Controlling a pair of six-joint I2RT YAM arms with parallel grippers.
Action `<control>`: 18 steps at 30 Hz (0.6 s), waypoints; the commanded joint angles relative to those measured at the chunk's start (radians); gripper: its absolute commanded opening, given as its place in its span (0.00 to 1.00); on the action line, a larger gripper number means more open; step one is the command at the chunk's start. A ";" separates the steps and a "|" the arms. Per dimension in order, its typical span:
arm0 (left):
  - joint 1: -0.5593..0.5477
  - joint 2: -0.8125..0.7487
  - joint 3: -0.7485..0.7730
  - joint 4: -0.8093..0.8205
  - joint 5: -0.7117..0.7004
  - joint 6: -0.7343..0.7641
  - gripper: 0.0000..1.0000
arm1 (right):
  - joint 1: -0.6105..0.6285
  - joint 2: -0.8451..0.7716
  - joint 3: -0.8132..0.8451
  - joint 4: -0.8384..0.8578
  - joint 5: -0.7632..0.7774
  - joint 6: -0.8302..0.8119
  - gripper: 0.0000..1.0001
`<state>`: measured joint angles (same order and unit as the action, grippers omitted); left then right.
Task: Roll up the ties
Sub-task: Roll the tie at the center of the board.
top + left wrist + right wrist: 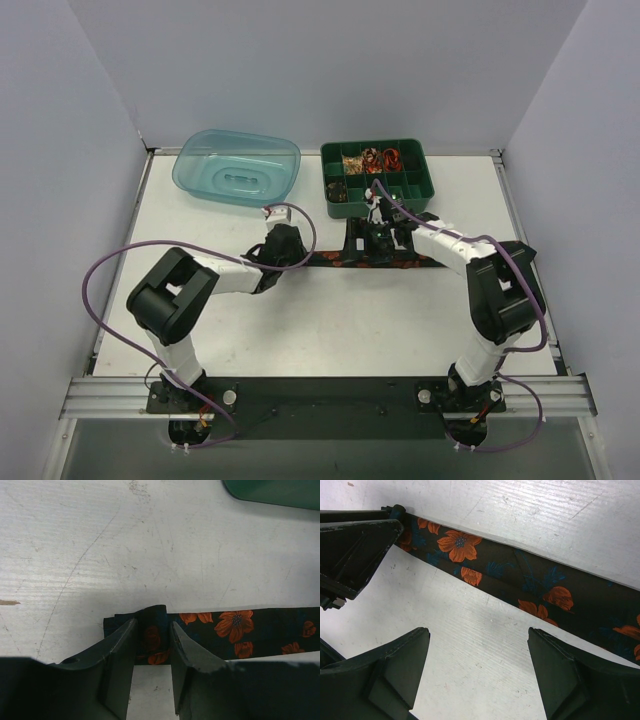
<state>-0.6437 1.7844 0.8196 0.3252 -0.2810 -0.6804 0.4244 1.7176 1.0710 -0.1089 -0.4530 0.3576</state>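
One tie [328, 259], black with orange flowers, lies flat across the middle of the table. My left gripper [283, 250] is at its left end. In the left wrist view [152, 624] the jaws are closed on the end of the tie [235, 630], which is folded up between them. My right gripper [380, 243] hovers over the tie's middle. In the right wrist view [477, 632] it is wide open and empty above bare table, with the tie [520, 575] just beyond its fingertips [417, 645]. The left gripper's fingers [355, 545] show at that view's upper left.
A green compartment tray [415, 180] holding a few rolled ties stands at the back, right behind the right gripper; its corner shows in the left wrist view [280, 490]. A blue plastic tub [237, 168] sits at the back left. Purple cables loop off both arms.
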 commanded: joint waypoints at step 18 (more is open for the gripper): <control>0.030 0.017 -0.092 -0.003 0.111 -0.027 0.28 | 0.010 0.037 0.038 -0.018 -0.030 -0.012 0.82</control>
<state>-0.6121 1.7786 0.7612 0.4244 -0.2111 -0.7044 0.4271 1.7485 1.0718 -0.1116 -0.4614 0.3576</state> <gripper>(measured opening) 0.296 0.819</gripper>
